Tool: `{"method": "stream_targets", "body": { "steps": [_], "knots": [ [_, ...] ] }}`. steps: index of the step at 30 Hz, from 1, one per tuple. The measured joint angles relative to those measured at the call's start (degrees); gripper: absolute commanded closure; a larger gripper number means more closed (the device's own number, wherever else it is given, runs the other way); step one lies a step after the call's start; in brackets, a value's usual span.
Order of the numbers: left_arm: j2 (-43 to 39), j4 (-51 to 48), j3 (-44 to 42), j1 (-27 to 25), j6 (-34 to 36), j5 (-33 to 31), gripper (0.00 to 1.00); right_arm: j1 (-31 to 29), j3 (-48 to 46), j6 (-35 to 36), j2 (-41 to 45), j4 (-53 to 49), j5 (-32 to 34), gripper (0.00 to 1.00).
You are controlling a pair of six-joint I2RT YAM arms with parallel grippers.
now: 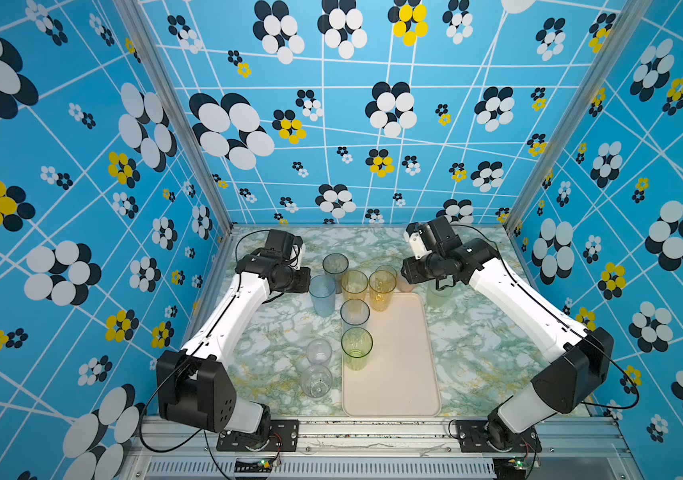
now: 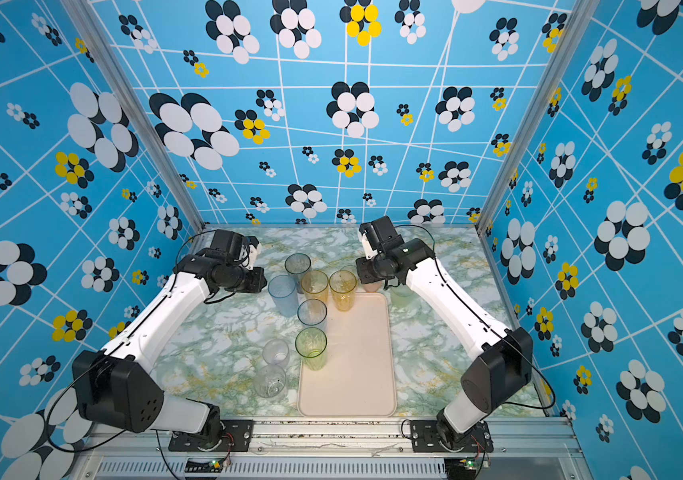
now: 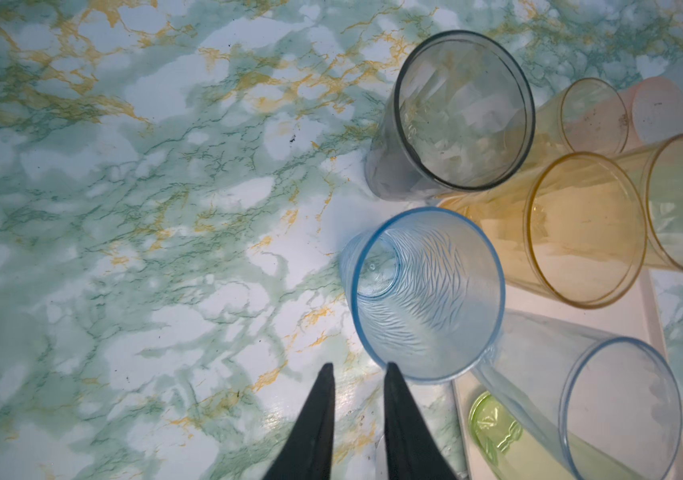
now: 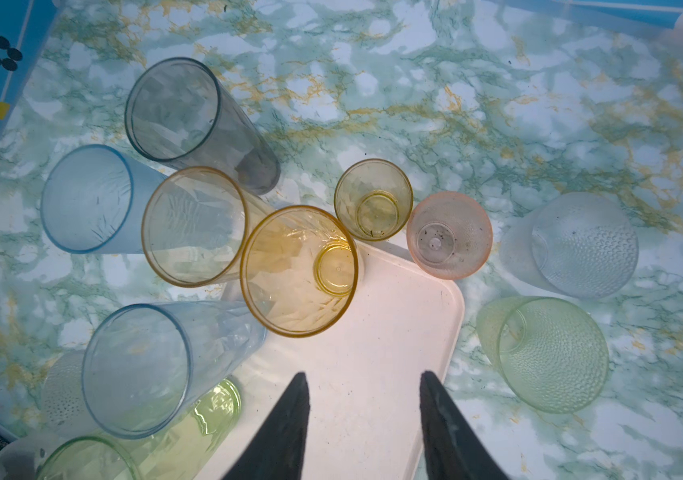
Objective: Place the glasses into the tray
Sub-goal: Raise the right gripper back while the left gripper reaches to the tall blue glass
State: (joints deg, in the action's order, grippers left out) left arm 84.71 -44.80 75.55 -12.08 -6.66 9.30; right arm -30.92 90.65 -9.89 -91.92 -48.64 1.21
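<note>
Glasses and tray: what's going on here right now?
Two arms are loading glasses onto the tray. Three tall ones look to stand along its left edge in a top view: an amber glass, a clear glass and a green glass. The right gripper hangs open and empty over the tray's far end. The left gripper, jaws a little apart, is at the rim of the blue glass on the table; contact is unclear.

- The tray [image 1: 398, 374] lies on the worktop [image 1: 477, 353], its far right corner beneath the right end effector [image 4: 364, 376].
- Two short glasses [image 4: 547, 353] stand on the worktop right of that end effector, off the tray.
- A tall glass [image 3: 423, 295] stands just right of the left end effector [image 3: 358, 368].
</note>
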Motion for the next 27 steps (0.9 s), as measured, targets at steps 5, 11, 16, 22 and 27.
{"method": "stream_targets", "body": {
  "steps": [5, 11, 16, 22, 27],
  "knots": [
    [4.2, -0.5, 3.4, -0.4, 0.7, -0.3, 0.82, 0.0, -1.0, 0.0, 0.0, -0.2, 0.0, 0.54],
    [8.2, -1.5, 6.1, -1.6, 1.7, -1.7, 0.79, 0.3, -1.5, 0.0, 0.5, 0.1, 0.0, 0.54],
    [10.4, -2.8, 7.5, -2.8, 2.2, -3.8, 0.80, 0.8, -2.9, 0.0, 1.0, 0.3, 0.0, 0.54],
    [10.9, -3.7, 7.7, -3.0, 2.4, -5.3, 0.80, 1.1, -3.8, 0.0, 1.1, 1.0, 0.0, 0.54],
    [11.0, -3.8, 7.8, -3.1, 2.8, -5.8, 0.80, 1.2, -3.9, 0.0, 1.1, 1.3, 0.0, 0.54]
  ]
}}
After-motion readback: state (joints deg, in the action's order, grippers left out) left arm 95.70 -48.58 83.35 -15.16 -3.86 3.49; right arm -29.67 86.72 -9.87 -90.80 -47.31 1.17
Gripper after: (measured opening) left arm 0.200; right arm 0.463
